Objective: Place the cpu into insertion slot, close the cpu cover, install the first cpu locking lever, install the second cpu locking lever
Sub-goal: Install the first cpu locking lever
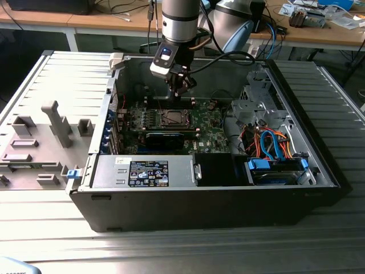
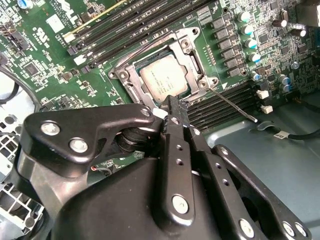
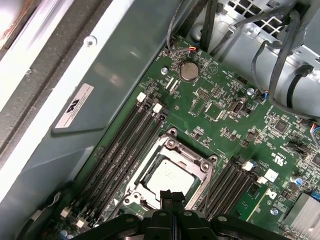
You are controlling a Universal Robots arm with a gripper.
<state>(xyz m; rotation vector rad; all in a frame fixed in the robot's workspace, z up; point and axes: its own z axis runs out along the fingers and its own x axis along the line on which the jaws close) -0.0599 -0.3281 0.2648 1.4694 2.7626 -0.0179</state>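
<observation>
Gripper clenched over the CPU socket inside the open case

The arm comes straight down from above into the open computer case, which lies on a grey ribbed surface. Its wrist is vertical and the gripper points down at the motherboard, just above the socket.

In both wrist views the gripper is clenched: its two black fingers are pressed together and nothing is seen between them. The tips are at the edge of the cpu cover; I cannot tell if they touch it.

The cpu sits in the socket directly under and just ahead of the fingertips, with its silver-grey top up. The cover lies flat around it as a metal frame. In the second wrist view a thin metal lever goes out from a corner of the cover, just beside the gripper, and slants over the memory slots.

Farther from the gripper, in the first wrist view, there are a round coin battery and a white label on the case wall; its print is too small to read. In the exterior view a black label with white print is on the power supply box, well apart from the gripper; there is faint print also on the cpu top
</observation>
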